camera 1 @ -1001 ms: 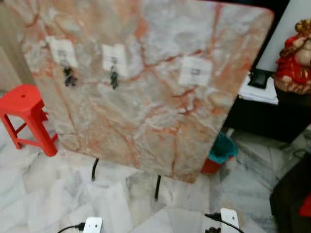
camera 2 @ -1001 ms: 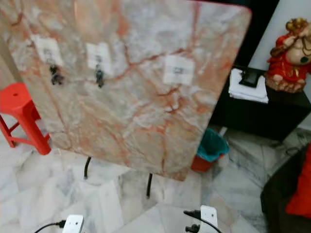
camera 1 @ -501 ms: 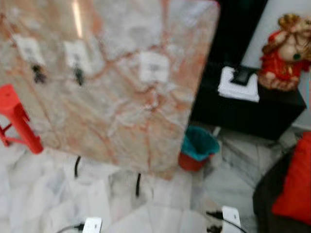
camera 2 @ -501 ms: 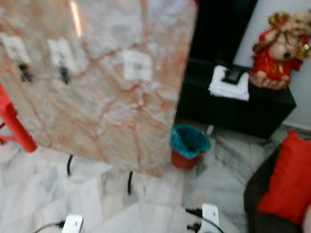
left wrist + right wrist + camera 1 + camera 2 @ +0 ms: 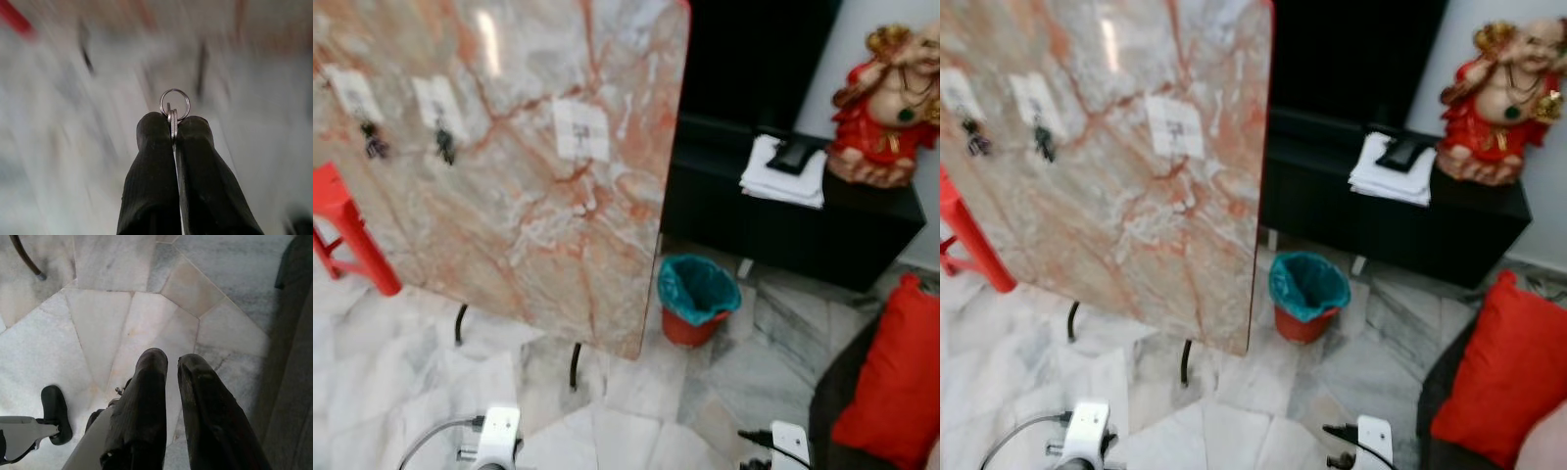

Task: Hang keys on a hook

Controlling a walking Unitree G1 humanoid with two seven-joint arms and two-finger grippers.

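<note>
Legible text: none. You are looking at three white labels (image 5: 580, 129) sitting on the upended marble tabletop (image 5: 538, 225); each is showing only a small dark mark, too blurred to read. No brands, numbers or signs are reading elsewhere.

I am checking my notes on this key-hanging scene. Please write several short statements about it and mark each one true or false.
1. The left pincer is shut on the key ring. True.
2. The right pincer carries a second set of keys. False: it holds nothing and points down at the marble floor.
3. All three hooks on the marble board already carry keys. False: two of them carry something dark, while the right-hand hook is bare.
4. A small bin with a teal liner stands on the floor beside the board. True.
5. A red stool stands at the board's left side. True.
6. The red figurine sits on the floor. False: it sits on the black cabinet.
</note>
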